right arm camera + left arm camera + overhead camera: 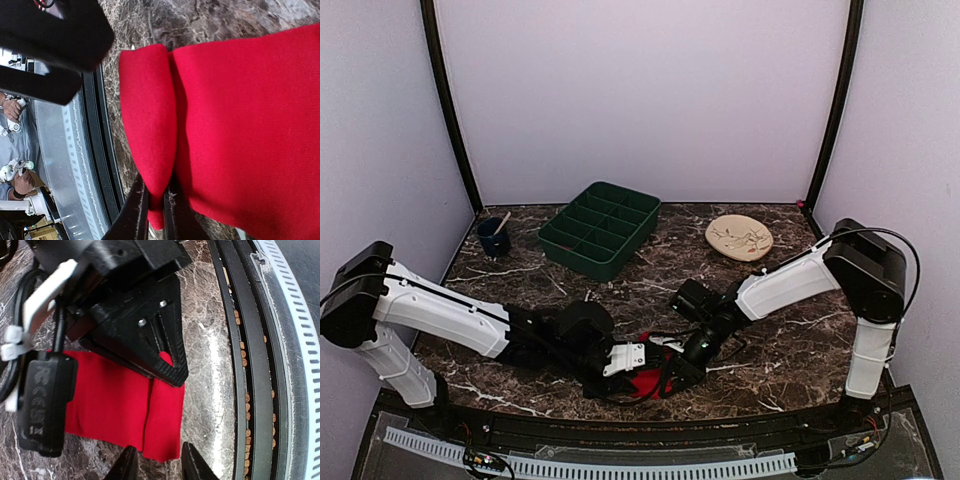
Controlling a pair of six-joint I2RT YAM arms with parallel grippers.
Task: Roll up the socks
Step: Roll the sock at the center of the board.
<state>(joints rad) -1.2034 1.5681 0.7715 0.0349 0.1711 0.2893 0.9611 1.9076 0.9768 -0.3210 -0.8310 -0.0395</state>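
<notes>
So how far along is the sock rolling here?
Early. Done: the socks lie flat at the near edge of the table. In hand: the right gripper pinches a raised fold at one end; the left gripper straddles the fabric's edge, jaws apart. Left: no roll formed yet.

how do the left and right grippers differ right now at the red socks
The right gripper is shut, pinching a raised fold of the socks; the left gripper grips nothing, and the socks' edge lies loose between its fingertips. The right gripper's jaws almost meet; the left gripper's stand clearly apart. Both are down at the same red fabric.
</notes>
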